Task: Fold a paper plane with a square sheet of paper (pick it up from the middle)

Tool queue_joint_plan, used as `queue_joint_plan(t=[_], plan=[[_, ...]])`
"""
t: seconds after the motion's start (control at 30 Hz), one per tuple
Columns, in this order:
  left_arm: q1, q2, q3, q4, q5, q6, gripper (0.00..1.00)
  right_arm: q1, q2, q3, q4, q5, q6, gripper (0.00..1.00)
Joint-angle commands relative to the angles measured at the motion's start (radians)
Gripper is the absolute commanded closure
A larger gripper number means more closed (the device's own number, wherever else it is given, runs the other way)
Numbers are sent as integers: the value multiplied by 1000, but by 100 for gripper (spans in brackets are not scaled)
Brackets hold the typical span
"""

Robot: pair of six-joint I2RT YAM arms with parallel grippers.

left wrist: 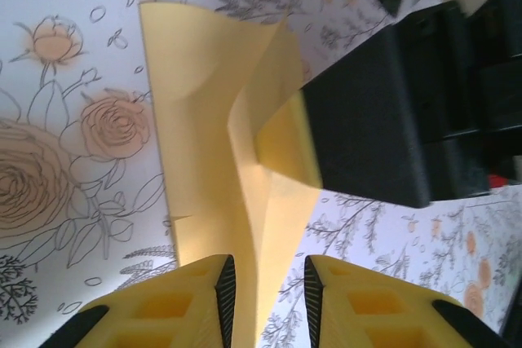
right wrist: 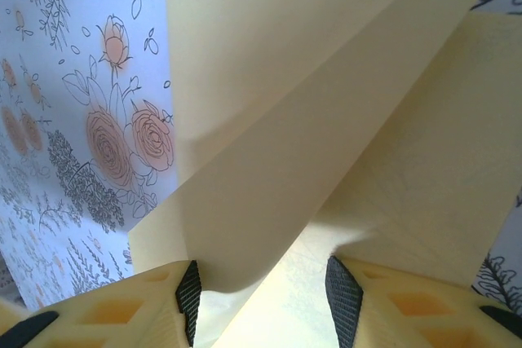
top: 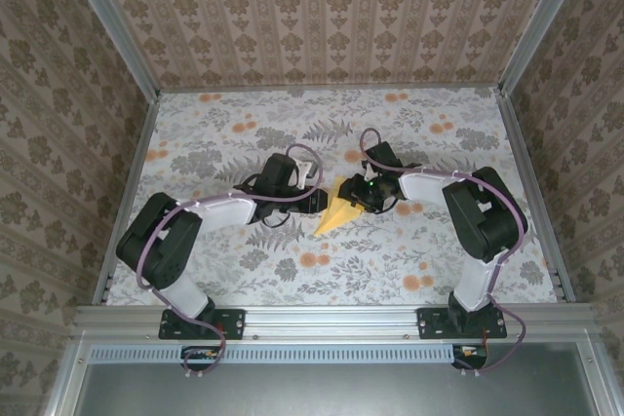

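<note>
While their jaws stand apart and clasp nothing, the left gripper (left wrist: pixel 267 287) and right gripper (right wrist: pixel 263 291) face each other, the part-folded paper plane (top: pixel 336 213) just ahead of both, raised flaps loose between their pads (left wrist: pixel 226 287). Unpinned, creases could spring open; closing off-crease could crumple a flap.

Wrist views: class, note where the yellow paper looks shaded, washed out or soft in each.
Left wrist: the yellow paper is crisp, darker in its shaded centre fold, softer near the left gripper. Right wrist: it washes out almost white at the right gripper.
</note>
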Motion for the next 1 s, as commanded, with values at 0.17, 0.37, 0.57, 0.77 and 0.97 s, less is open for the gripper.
queue_joint_plan(t=[0.17, 0.37, 0.57, 0.77, 0.97], plan=[[-43, 39, 4, 70, 87, -30, 78, 9, 64, 7, -99, 75, -2, 49], [-53, 99, 41, 40, 112, -22, 82, 9, 74, 16, -119, 80, -4, 48], [-53, 127, 61, -3, 83, -9, 85, 9, 76, 18, -129, 84, -4, 48], [-46, 138, 60, -24, 38, -5, 88, 11, 86, 25, -147, 90, -13, 48], [-44, 147, 63, -38, 18, -2, 91, 21, 118, 48, -195, 123, -21, 48]])
